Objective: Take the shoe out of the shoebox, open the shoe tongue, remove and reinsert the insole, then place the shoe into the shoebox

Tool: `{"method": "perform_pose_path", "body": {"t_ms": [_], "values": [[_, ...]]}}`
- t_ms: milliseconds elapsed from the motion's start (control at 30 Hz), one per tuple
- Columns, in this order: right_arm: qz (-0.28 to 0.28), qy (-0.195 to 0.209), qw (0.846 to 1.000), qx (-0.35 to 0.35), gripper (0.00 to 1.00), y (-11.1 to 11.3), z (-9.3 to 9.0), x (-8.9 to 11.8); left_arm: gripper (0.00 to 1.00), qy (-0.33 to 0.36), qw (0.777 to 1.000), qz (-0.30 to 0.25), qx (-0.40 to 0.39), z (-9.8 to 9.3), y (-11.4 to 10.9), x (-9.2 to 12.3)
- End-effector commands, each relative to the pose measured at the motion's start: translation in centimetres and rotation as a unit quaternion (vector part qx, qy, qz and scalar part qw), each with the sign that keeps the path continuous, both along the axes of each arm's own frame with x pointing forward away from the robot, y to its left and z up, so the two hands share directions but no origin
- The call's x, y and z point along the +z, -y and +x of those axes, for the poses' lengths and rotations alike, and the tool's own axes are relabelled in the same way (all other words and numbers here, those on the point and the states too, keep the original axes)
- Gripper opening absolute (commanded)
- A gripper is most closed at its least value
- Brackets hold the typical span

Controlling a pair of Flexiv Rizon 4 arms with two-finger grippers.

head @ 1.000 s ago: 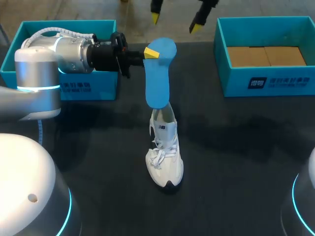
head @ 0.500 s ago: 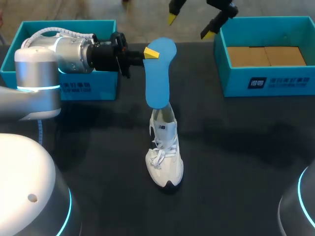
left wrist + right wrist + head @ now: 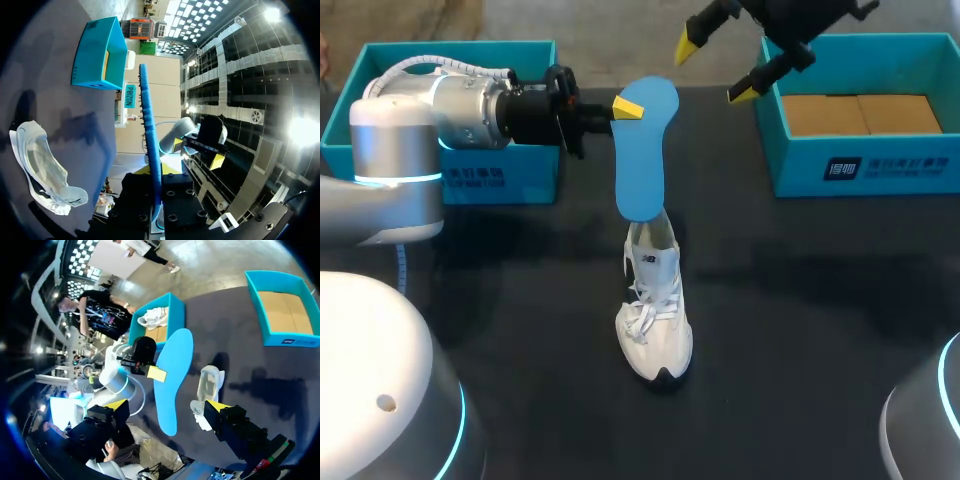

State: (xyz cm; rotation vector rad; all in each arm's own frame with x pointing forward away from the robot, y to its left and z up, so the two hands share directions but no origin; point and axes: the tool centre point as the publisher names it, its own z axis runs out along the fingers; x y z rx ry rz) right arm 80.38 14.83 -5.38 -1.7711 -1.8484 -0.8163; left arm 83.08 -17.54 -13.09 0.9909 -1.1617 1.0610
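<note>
Right gripper [image 3: 713,72] swung rightward; left gripper [image 3: 624,108] pinches insole [image 3: 641,165]

Our left arm [image 3: 395,150] is a thick silver-grey tube with a glowing cyan ring [image 3: 396,180] around one joint and a white ribbed cable [image 3: 425,63] looped over its top. Its wrist [image 3: 535,108] turns black, and the left jaws end in a bright yellow fingertip [image 3: 628,108]. From the left wrist we see a black mounting block [image 3: 172,207] dotted with round screw holes. Our right arm [image 3: 800,18] is black at the wrist, its right jaws ending in pointed yellow tips [image 3: 690,45]. Rounded white housings [image 3: 370,370] carry cyan light bands.
</note>
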Motion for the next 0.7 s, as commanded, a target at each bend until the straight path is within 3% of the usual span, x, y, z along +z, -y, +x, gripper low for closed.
{"method": "perform_pose_path", "body": {"t_ms": [33,433,700], "values": [[0.170,0.001,0.985,0.017,1.00,0.7,0.1,-1.2,0.00,0.000,1.000,0.001,0.000,0.0,0.0,0.0],[0.234,0.000,0.972,0.022,1.00,2.1,0.7,-3.3,0.00,0.000,1.000,0.001,0.000,0.0,0.0,0.0],[0.239,-0.014,0.971,0.016,1.00,2.6,1.1,-4.6,0.00,0.000,1.000,0.001,0.000,0.0,0.0,0.0]]}}
